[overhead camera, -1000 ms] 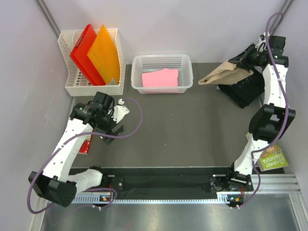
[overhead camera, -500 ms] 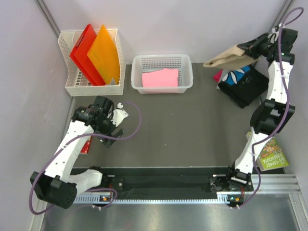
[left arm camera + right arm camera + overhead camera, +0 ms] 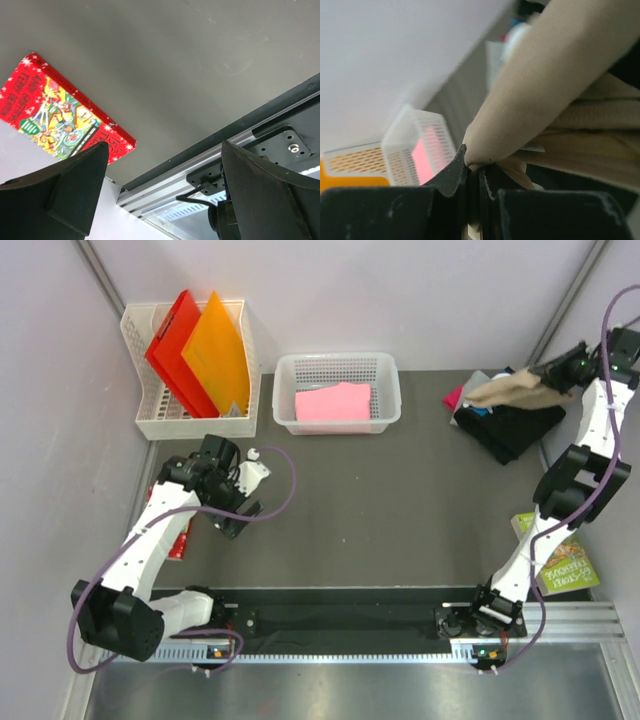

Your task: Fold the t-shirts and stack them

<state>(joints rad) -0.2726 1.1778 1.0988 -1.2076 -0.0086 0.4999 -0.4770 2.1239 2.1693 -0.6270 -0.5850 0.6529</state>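
Left gripper [image 3: 164,150], nearest, hangs wide open and empty over the near-left table [image 3: 380,500], beside a red booklet [image 3: 55,120]. Farther off, at the far right corner, the right gripper [image 3: 470,162] is pinched shut on the tan t-shirt [image 3: 510,392], folded in the air above the black t-shirt [image 3: 510,430]. Over the last second it swung from above the pile further toward the right wall, so the shirt is probably being laid on the stack. At far centre, a pink t-shirt [image 3: 333,402] lies in a white basket [image 3: 338,360].

Tan tee [image 3: 515,392] aloft, pink tee [image 3: 333,401] folded
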